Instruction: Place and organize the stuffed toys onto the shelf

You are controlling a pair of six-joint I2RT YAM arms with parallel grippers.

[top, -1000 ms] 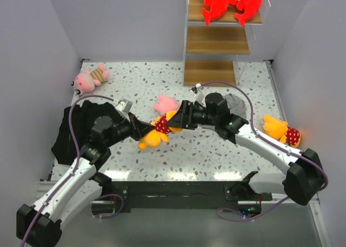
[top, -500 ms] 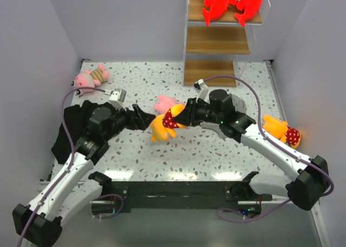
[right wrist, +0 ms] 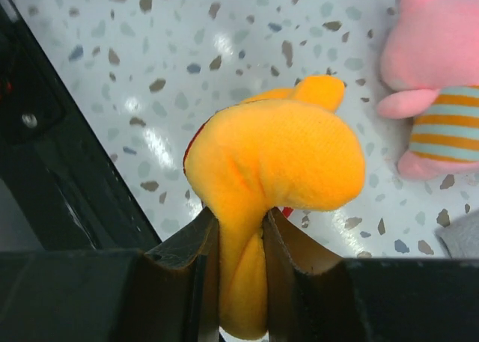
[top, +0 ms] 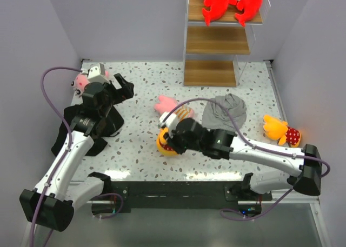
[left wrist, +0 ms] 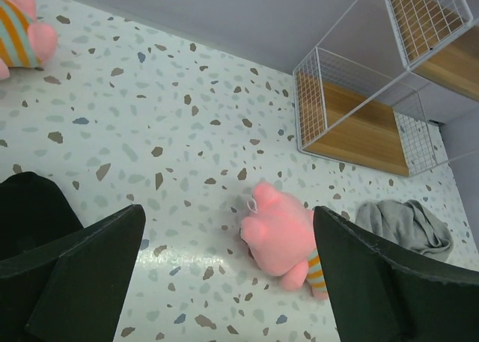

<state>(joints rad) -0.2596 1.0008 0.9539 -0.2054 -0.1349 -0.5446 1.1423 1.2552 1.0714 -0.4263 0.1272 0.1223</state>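
Saw the red-and-white toys (top: pixel 215 2) cropped at the top edge. Glimpsed only part of the far pink toy (top: pixel 80 82) (rest hidden).

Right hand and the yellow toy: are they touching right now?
Touching. In the right wrist view the right hand pinches the yellow toy, a finger pressed into each side.

You see the whole table (top: pixel 135 149) from above, behind the arms. Your left wrist looks across toward the shelf (left wrist: pixel 359 125); your right sits tight on the yellow toy (right wrist: pixel 277 162). All share the pink toy (top: pixel 166 103).
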